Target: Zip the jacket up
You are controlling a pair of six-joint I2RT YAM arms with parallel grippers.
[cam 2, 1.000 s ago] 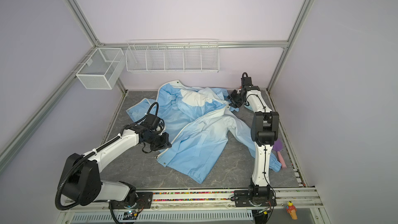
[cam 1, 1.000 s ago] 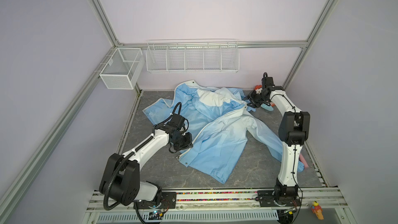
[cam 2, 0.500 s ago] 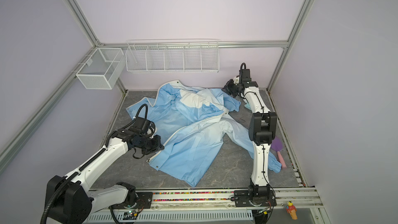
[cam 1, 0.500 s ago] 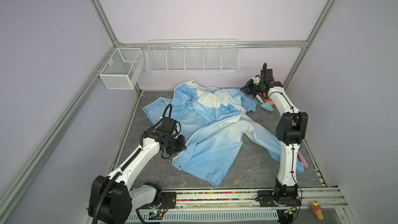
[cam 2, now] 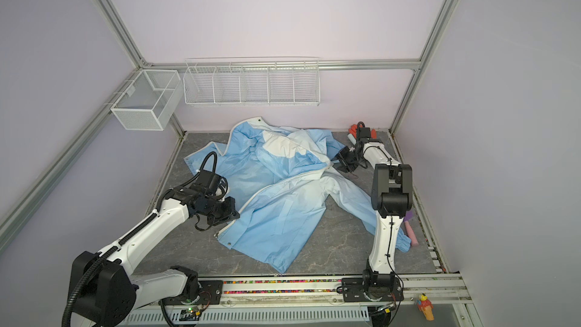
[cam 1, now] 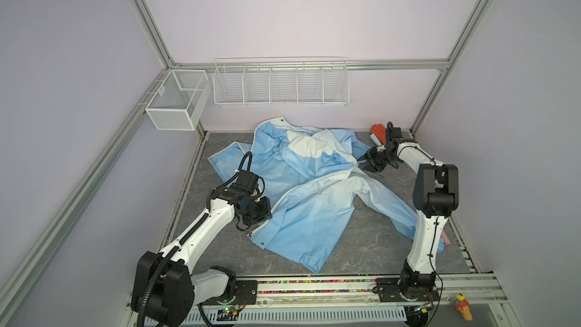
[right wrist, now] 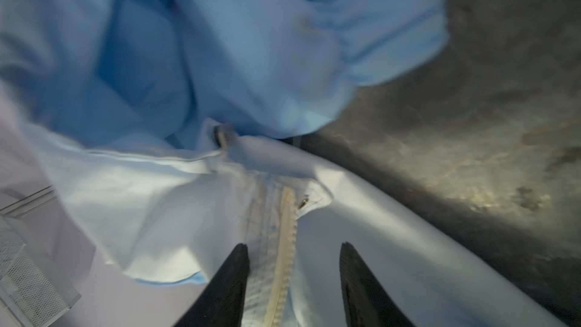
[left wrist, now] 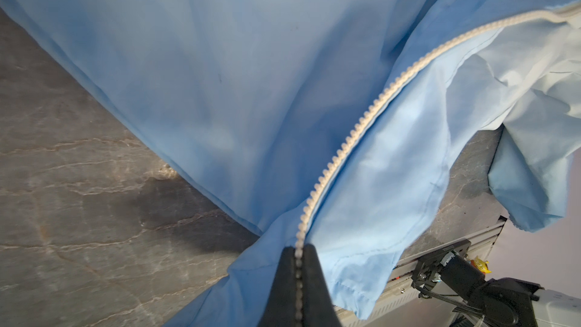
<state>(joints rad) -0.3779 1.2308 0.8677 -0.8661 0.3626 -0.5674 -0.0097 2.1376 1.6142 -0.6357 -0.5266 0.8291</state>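
Pinching thin, likely limp, slippery jacket [cam 1: 314, 202] by its firmer zipper [left wrist: 371, 114] in tight-pressed left gripper [left wrist: 298, 265]; straddling that zipper farther up with right gripper [right wrist: 293, 244] spread.

No text, label, brand, number or sign is legible in any view.

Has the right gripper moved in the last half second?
Yes: the right gripper has come forward, away from the back-wall wire rack, to the upper zipper end of the jacket.
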